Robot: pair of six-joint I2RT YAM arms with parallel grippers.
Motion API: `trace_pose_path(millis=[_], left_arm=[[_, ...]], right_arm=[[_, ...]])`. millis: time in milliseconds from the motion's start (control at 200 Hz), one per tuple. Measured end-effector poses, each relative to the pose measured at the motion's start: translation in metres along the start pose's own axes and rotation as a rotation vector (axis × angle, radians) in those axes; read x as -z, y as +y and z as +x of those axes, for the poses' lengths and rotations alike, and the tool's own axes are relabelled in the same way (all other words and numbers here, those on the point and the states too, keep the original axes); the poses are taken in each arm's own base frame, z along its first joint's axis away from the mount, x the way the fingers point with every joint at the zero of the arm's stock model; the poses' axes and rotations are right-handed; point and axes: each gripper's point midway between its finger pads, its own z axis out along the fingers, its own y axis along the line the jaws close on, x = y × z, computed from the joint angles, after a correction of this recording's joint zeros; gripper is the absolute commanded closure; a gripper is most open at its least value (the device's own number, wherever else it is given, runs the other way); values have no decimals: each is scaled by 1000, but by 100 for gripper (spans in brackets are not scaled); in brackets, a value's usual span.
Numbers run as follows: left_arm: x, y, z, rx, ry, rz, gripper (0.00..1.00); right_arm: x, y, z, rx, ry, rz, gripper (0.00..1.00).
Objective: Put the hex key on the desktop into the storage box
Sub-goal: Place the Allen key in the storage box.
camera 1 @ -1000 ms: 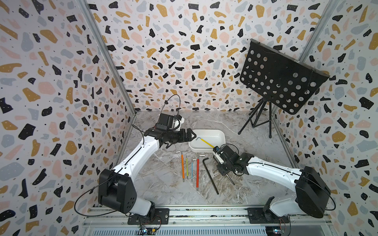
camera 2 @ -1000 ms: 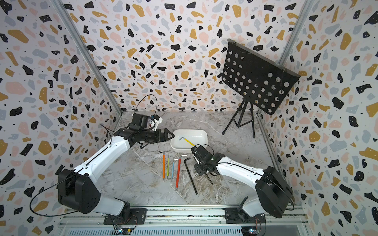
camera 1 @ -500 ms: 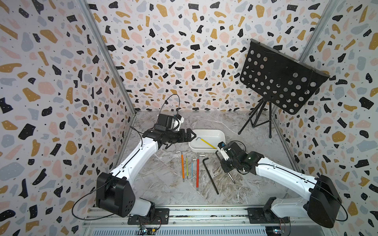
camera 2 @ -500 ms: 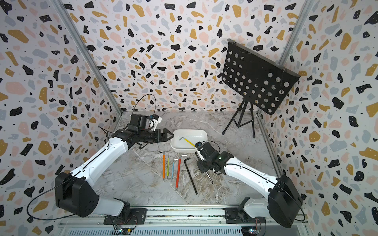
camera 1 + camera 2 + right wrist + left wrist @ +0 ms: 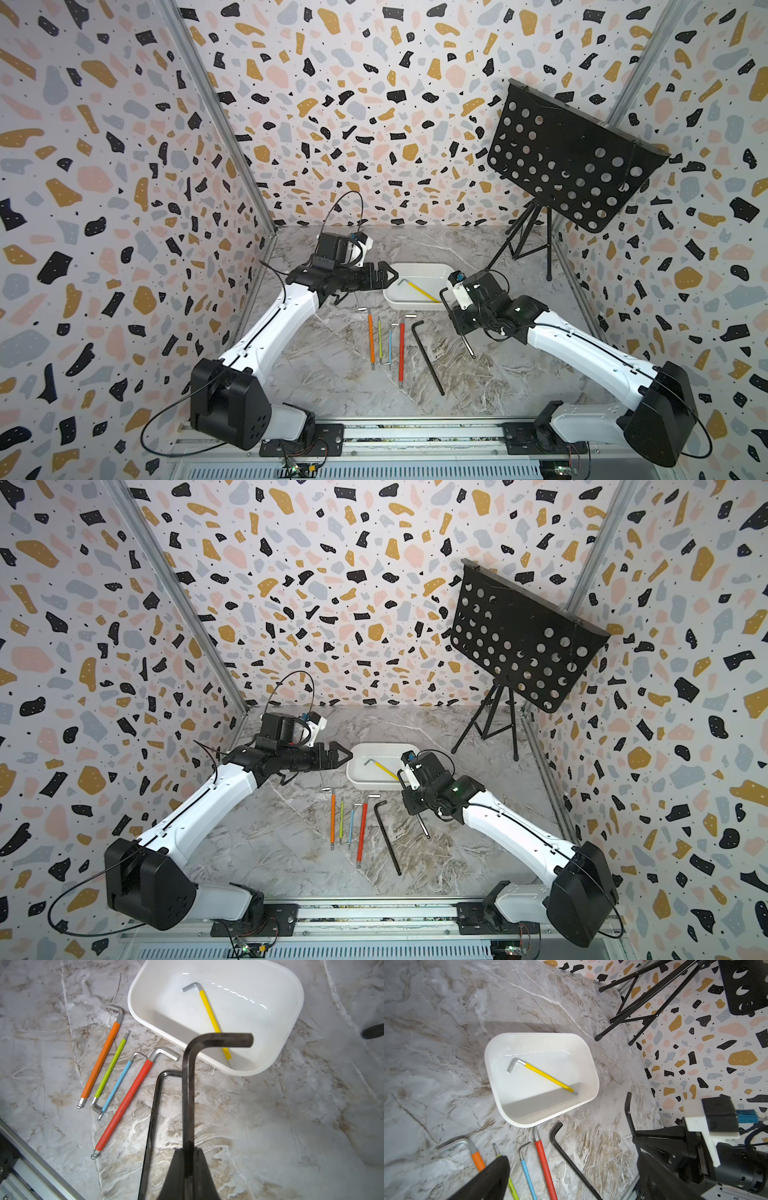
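Clock directions take 12 as the far wall in the top views.

Nearest, on the bench (image 5: 332, 374), five hex keys lie in a row around 6 o'clock of the storage box, long shafts running roughly 12 to 6. From 9 towards 3 they are the orange hex key (image 5: 370, 338), green hex key (image 5: 379, 338), blue hex key (image 5: 390, 345), red hex key (image 5: 401, 353) and black hex key (image 5: 428, 361). The black one lies a little apart from the others and slants towards 5.

Just beyond them, at about 4 o'clock of the box, the right claw (image 5: 188, 1151) is pinched tight on the long shaft of a dark hex key (image 5: 188, 1095). This key is held steeply tilted with its bent end up. In the right wrist view its short arm crosses in front of the box's near rim. Whether its lower tip touches the bench I cannot tell.

The storage box (image 5: 411, 305) sits mid-bench. A yellow hex key (image 5: 420, 291) lies inside, slanting from 10 to 4.

At the box's 9 o'clock edge the left claw (image 5: 392, 274) hangs above the bench, pointing towards 3. Both fingers show in its wrist view, held wide open.

Farthest, at 2 o'clock, stands a black music stand (image 5: 573, 162).
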Motion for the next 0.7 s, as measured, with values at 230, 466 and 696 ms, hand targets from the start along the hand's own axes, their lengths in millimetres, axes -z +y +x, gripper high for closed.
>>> trace_pose_path(millis=[230,466,696], left_arm=[[7,-2,-3,-28,-46,-8,0],[10,2,-8,-45,-79,-46,0],[7,-4,-43,-72,-128,-54,0]], right_arm=[[1,-2,-15,10,-13,-13,100],[1,0,-32,31,-18,-27,100],[-2,3,-53,63,-35,-38,100]])
